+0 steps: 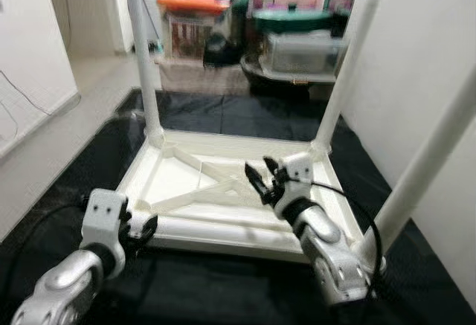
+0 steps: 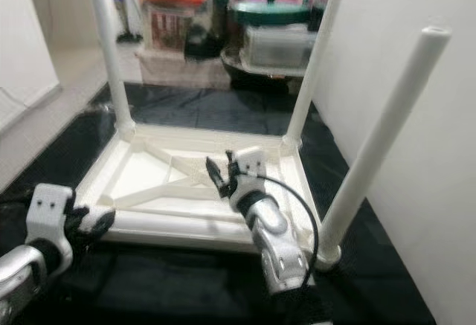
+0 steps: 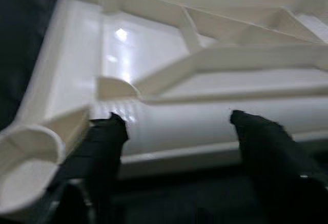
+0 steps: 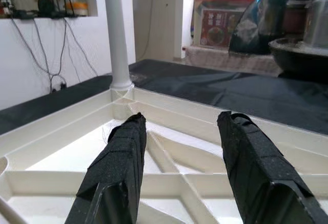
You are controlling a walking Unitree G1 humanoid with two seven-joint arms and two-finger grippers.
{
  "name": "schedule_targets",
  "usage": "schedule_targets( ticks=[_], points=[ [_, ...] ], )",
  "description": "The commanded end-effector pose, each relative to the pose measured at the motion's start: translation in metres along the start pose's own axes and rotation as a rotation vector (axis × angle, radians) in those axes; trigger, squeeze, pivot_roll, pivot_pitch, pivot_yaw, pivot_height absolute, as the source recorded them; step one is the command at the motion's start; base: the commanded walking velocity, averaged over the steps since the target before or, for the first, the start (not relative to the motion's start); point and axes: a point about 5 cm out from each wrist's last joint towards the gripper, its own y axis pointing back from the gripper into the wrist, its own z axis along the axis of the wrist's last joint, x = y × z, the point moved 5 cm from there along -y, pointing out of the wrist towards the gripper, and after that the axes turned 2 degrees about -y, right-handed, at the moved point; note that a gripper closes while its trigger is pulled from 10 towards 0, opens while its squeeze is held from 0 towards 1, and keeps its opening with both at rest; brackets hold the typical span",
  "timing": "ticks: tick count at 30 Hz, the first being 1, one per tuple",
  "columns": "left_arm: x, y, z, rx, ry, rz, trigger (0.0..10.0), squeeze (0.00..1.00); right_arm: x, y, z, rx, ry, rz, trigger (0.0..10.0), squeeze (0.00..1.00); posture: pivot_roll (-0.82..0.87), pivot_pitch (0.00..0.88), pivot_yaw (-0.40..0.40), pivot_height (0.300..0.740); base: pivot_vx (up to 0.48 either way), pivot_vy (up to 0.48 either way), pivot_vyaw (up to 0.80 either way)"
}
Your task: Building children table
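**Upturned child's table with three legs fitted, both grippers over its underside**

Table (image 1: 223,184), white plastic, lies upside down on a black mat (image 1: 223,288) in the middle of the frame, its ribbed underside facing up. Three white legs stand up from its corners: one at the far left corner (image 1: 145,65), rising to the upper left of the frame; one at the far right corner (image 1: 346,72), rising to the upper right; and one at the near right corner (image 1: 431,161), slanting up along the right edge. In the left wrist view the near left corner shows an open round socket (image 3: 25,157).

The right gripper (image 1: 262,178) hovers over the middle of the underside, right of centre in the frame, its two black fingers spread and holding nothing. A black cable (image 1: 349,198) loops along its silver arm.

The left gripper (image 1: 141,228) sits at the lower left of the frame, at the near edge of the table. Its fingers are spread over the loose fourth leg lying along the near edge (image 3: 205,121), with nothing pinched between them.

Behind the mat, at the top of the frame, stands blurred household clutter: a clear box with an orange lid (image 1: 193,1) and a container with a dark green lid (image 1: 294,18). Pale floor (image 1: 59,132) runs along the left, and a white wall (image 1: 424,57) fills the right.
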Motion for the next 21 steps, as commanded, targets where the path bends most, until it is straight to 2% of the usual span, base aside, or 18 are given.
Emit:
schedule_targets(
  ticks=[1, 3, 5, 6, 7, 14, 15, 17, 21],
  points=[
    [0.011, 0.001, 0.005, 0.013, -0.007, -0.001, 10.0, 1.00, 0.001, -0.001, 0.000, 0.000, -0.007, -0.002, 10.0, 0.00, 0.12, 0.000, -0.086, 0.740, 0.000, 0.000, 0.00],
    [0.024, 0.002, 0.009, 0.027, -0.012, 0.013, 10.0, 1.00, 0.003, -0.001, -0.001, 0.001, -0.011, -0.003, 10.0, 0.00, 0.12, 0.000, -0.082, 0.740, 0.000, 0.000, 0.00],
    [0.026, 0.002, 0.010, 0.033, -0.011, 0.017, 10.0, 1.00, 0.003, -0.001, -0.001, 0.001, -0.012, -0.003, 10.0, 0.00, 0.12, 0.000, -0.082, 0.740, 0.000, 0.000, 0.00],
    [0.028, 0.001, 0.007, 0.055, 0.023, 0.007, 10.0, 1.00, 0.004, -0.001, -0.001, 0.002, -0.011, -0.005, 10.0, 0.00, 0.12, 0.000, -0.085, 0.740, 0.000, 0.000, 0.00],
    [0.031, 0.000, 0.006, 0.078, 0.037, -0.016, 10.0, 0.00, 0.004, 0.000, -0.002, 0.004, -0.012, -0.005, 10.0, 0.00, 0.12, 0.000, -0.087, 0.740, 0.000, 0.000, 0.00],
    [0.049, -0.004, 0.011, 0.140, 0.120, -0.094, 10.0, 0.00, 0.005, 0.001, -0.002, 0.007, -0.011, -0.007, 10.0, 0.00, 0.12, 0.009, -0.085, 0.740, 0.000, 0.000, 0.00],
    [0.049, -0.004, 0.011, 0.140, 0.120, -0.094, 10.0, 0.00, 0.005, 0.001, -0.002, 0.007, -0.011, -0.007, 10.0, 0.00, 0.12, 0.009, -0.085, 0.740, 0.000, 0.000, 0.00],
    [0.046, -0.006, 0.013, 0.152, 0.193, -0.173, 10.0, 0.00, 0.005, 0.002, 0.000, 0.004, -0.010, -0.010, 10.0, 0.00, 0.11, 0.019, -0.078, 0.740, 0.000, 0.000, 0.00],
    [0.046, -0.008, 0.015, 0.160, 0.197, -0.201, 10.0, 0.00, 0.005, 0.002, 0.001, 0.001, -0.007, -0.012, 10.0, 0.00, 0.11, 0.030, -0.079, 0.740, 0.000, 0.000, 0.00]
  ],
)
